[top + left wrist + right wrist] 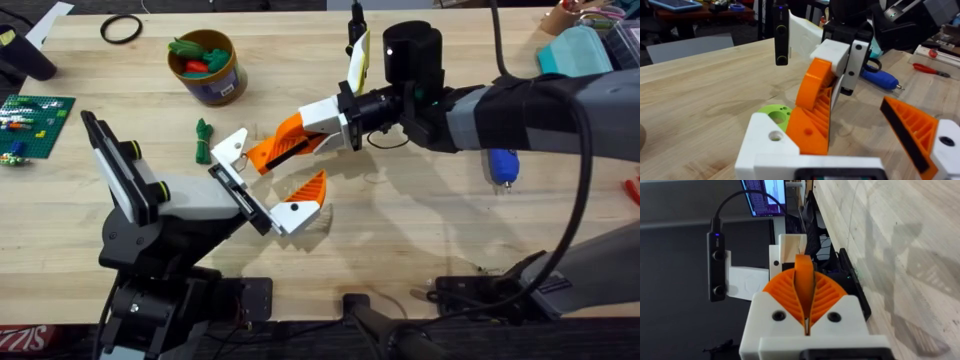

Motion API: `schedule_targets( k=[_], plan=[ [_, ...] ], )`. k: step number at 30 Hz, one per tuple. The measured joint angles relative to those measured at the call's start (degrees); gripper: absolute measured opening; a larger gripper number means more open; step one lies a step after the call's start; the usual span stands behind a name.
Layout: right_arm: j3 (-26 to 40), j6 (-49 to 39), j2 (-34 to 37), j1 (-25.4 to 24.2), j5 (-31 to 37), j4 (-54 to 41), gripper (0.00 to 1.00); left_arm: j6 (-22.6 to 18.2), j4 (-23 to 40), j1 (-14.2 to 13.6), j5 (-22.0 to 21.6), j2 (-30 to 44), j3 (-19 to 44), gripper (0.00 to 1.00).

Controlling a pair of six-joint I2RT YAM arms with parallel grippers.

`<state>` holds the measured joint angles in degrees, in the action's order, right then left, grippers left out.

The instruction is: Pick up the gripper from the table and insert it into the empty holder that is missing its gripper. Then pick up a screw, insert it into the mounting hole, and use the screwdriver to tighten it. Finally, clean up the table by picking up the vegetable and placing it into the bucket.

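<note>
Pale wood-grain table [420,220]; right gripper [345,118] pinches ribbed orange gripper [285,140]; left gripper [262,178] spread.

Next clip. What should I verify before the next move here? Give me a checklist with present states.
1. Right end effector shut on the orange finger: ok.
2. Left end effector open: ok.
3. Orange finger fully seated on the holder: cannot tell.
4. Screw in the holder's mounting hole: not ok, the hole is empty.
5. Screwdriver lying free on the table: ok.
6. Vegetable in the bucket: ok.
</note>
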<state>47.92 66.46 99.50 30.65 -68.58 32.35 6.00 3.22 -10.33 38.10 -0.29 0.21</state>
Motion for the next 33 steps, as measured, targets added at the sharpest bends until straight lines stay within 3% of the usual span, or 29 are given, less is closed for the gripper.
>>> schedule_targets(
  k=[12, 22, 29, 30, 33],
  plan=[
    [0.0, 0.0, 0.0, -0.1, -0.4, -0.3, 0.013, 0.1, -0.1, 0.0, -0.5, 0.3, 0.1, 0.986],
    [-0.9, 3.8, 1.0, -0.1, -1.8, 17.2, 0.013, -0.9, -1.1, 0.0, -1.1, 0.3, 0.3, 0.986],
    [-0.9, 4.6, 1.1, -0.1, -1.8, 16.5, 0.013, -1.1, -0.8, 0.0, -1.3, 0.3, 0.3, 0.986],
    [-0.9, 3.1, 1.1, -0.1, -1.2, 10.0, 0.013, -0.5, 0.3, 0.0, -1.2, 0.3, 0.3, 0.986],
    [-0.8, 2.1, 1.1, -0.1, -1.0, 9.0, 0.013, 0.4, 0.3, 0.0, -1.1, 0.3, 0.3, 0.986]
  ],
)
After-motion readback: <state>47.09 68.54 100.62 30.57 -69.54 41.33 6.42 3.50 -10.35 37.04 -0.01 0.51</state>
